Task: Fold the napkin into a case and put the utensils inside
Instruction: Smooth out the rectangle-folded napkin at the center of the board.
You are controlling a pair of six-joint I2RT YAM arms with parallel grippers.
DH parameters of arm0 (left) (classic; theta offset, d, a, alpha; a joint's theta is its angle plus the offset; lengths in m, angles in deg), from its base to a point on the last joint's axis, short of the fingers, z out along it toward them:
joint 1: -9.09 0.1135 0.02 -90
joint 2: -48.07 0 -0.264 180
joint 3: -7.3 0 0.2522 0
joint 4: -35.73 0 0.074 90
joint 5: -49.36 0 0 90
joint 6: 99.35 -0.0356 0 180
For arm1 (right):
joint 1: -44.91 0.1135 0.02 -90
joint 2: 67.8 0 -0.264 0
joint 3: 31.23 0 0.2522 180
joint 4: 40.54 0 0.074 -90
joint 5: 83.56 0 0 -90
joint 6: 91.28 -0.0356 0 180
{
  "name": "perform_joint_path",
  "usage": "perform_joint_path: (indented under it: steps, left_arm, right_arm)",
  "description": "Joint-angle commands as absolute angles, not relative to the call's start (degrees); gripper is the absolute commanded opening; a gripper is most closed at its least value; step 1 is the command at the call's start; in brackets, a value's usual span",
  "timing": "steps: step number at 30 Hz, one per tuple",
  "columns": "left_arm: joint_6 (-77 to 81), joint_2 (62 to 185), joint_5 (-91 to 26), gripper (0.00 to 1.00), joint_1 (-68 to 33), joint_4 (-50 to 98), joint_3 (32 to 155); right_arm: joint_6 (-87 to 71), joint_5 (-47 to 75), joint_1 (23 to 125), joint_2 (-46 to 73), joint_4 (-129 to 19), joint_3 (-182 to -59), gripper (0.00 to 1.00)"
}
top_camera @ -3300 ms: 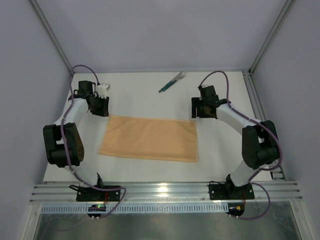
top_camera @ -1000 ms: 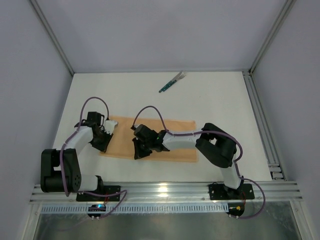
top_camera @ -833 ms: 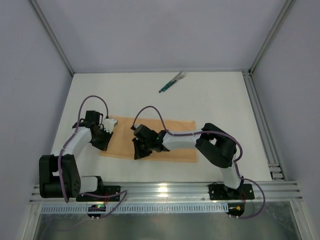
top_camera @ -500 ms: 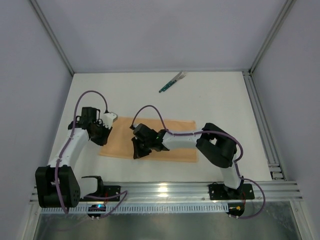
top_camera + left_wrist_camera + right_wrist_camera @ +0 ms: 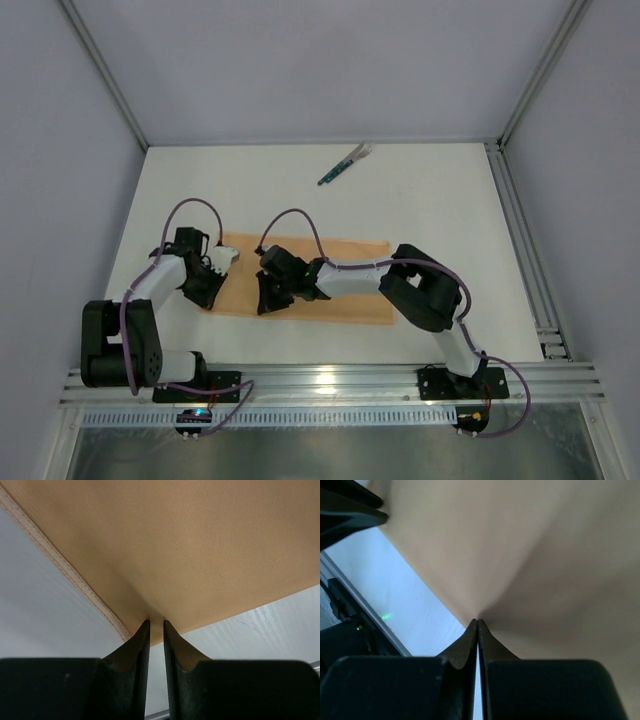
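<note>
Napkin [image 5: 340, 285] lies as a flat peach rectangle at mid-frame of the overhead view, long side left to right. No narrow case shape, no diagonal flap

Change over the last few seconds: both arms were parked at the cloth's upper corners, hands clear of it. Now both are down on its lower edge. Right arm stretches right across the cloth toward the left

Left hand [image 5: 208, 296] sits at the lower left corner. It lifted up and away half a second back and has since returned to that corner. Wrist view: the fingers [image 5: 140, 645] stand nearly together, a thin slit between them, and the hemmed corner runs down into that slit. Reads as clenched on the corner, though the bite looks shallow

Right hand [image 5: 264, 304] is on the lower edge, just right of the left hand. Wrist view: tips pressed fully together, cloth drawn up in a peak to the point where they meet. Grasping the napkin

Cloth outline barely altered. Utensils [image 5: 344, 164], green-handled, unmoved at upper centre of the white surface [image 5: 450, 200], well apart from the cloth

Judgement: both hands now have the lower-left end, so the next fold looks set to start from there; loading the utensils is some way off
</note>
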State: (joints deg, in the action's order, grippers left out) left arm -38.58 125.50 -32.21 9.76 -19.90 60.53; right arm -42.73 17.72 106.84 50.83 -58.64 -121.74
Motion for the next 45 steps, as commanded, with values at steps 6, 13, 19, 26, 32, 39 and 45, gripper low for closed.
perform_joint_path:
  steps: [6,13,19,26,32,39,45]
  left_arm:
    - [-40.46,125.68,-35.63,0.18,10.06,-15.92,57.63]
    - [-40.46,126.65,-35.98,0.17,9.97,-14.68,56.84]
    - [-40.72,126.65,-36.51,0.17,9.97,-14.42,56.31]
    - [-41.07,125.86,-36.6,0.17,10.06,-14.59,56.31]
    - [-41.25,125.77,-36.86,0.17,9.97,-14.68,56.4]
    - [-41.43,125.33,-37.12,0.17,9.97,-14.59,56.4]
    - [-41.86,124.89,-37.39,0.17,10.06,-14.68,56.4]
  right_arm:
    - [-47.77,15.14,104.24,48.05,-57.12,-113.21,0.04]
    - [-48.83,13.47,101.78,40.49,-56.77,-102.59,0.04]
    - [-49.8,11.8,99.23,34.52,-56.85,-93.62,0.04]
    - [-52.7,10.48,94.14,26.17,-55.1,-80.25,0.04]
    - [-54.54,8.64,89.48,19.31,-56.32,-71.46,0.04]
    - [-58.4,3.72,87.36,9.64,-62.56,-65.74,0.04]
    - [-62.36,-0.24,86.48,-0.38,-68.97,-61.87,0.04]
